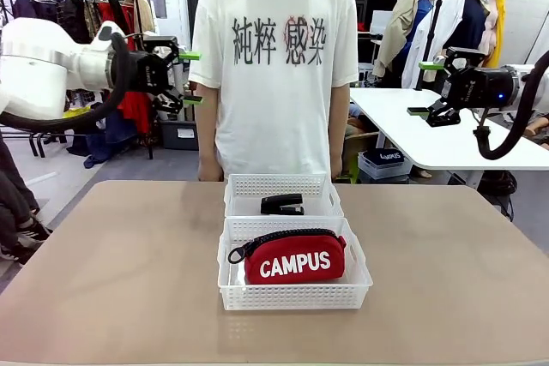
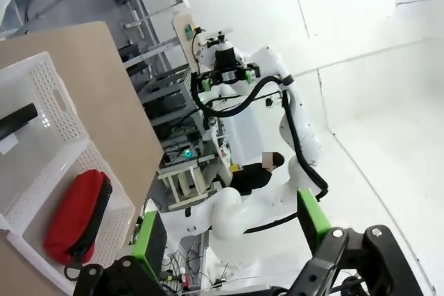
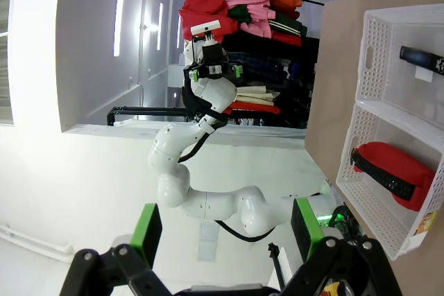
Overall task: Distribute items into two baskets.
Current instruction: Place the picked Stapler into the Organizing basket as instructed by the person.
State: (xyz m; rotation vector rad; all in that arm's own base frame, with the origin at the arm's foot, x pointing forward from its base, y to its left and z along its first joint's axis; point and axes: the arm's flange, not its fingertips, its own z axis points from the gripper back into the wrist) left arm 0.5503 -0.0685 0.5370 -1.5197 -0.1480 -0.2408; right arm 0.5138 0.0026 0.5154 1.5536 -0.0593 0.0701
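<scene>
Red pouch [image 2: 75, 214] in near white basket [image 2: 104, 171], open tool [image 2: 232, 230] above.

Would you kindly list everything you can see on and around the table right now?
Baskets: two, white, lattice-sided, mid-table; near basket, far basket touching behind it.
Pouch: one, red with white CAMPUS lettering, lying in the near basket.
Stapler: one, black, lying in the far basket.
Table: one, tan.
Person: one, white printed T-shirt, standing at the far edge.
Left gripper: black, green pads, open, raised above the table's left.
Right gripper: same, open, raised at right.
</scene>
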